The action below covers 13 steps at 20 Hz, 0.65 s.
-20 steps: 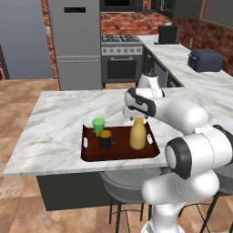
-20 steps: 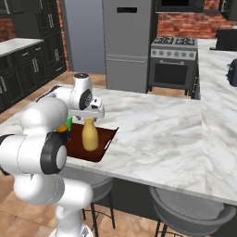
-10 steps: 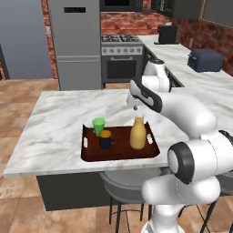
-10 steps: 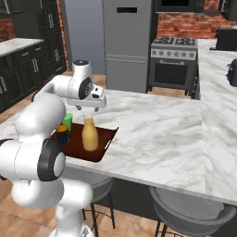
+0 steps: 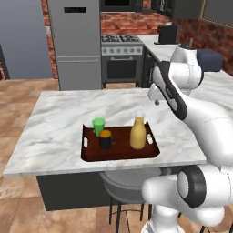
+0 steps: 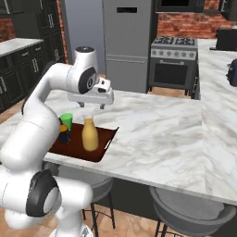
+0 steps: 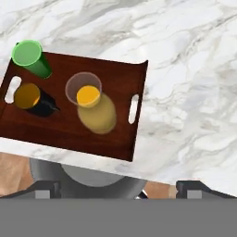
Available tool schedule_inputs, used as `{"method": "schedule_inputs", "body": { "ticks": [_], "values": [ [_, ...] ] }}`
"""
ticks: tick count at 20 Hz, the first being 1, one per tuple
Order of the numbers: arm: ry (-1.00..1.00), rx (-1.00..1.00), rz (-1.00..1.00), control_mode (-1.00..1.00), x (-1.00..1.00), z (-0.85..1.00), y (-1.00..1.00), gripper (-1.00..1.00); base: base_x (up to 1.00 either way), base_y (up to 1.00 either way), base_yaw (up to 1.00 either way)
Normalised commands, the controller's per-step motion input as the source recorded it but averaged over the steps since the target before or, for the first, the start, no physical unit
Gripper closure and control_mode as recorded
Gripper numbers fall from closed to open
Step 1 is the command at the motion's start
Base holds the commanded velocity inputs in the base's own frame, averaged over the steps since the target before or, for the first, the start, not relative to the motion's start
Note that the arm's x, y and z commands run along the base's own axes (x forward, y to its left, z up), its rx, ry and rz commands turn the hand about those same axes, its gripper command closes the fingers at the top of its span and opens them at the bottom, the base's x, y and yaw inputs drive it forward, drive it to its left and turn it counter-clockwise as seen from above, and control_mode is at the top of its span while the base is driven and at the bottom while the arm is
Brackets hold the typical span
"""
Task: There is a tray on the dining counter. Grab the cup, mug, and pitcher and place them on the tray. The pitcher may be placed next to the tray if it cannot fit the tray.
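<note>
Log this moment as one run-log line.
hand: open, above pitcher | cup, mug, pitcher: upright on tray | tray: on dining counter

The tray (image 7: 115,125) at the centre left of the hand view looks like dark reddish-brown wood with a smooth, faintly glossy face. On it, the pitcher (image 7: 92,105) appears as clear glass tinted yellow-orange, the cup (image 7: 31,58) as smooth bright green plastic, and the mug (image 7: 34,99) as matt black with an orange-yellow inside. The dining counter (image 7: 190,83) has a polished white, grey-veined marble top. The refrigerator (image 5: 75,41) at the upper left of the left base view looks like brushed grey metal.
</note>
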Motion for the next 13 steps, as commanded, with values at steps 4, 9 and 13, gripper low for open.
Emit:
{"method": "schedule_inputs", "body": {
  "ticks": [4, 9, 13],
  "values": [
    [-0.03, 0.00, -0.01, -1.00, -1.00, 0.24, -0.57, -1.00, 0.00, 0.00, 0.00],
    [-0.01, 0.00, -0.05, -1.00, -1.00, 0.18, -0.39, -1.00, 0.00, 0.00, 0.00],
    [0.00, 0.00, -0.06, -1.00, -1.00, 0.19, -0.21, -1.00, 0.00, 0.00, 0.00]
  ]
}}
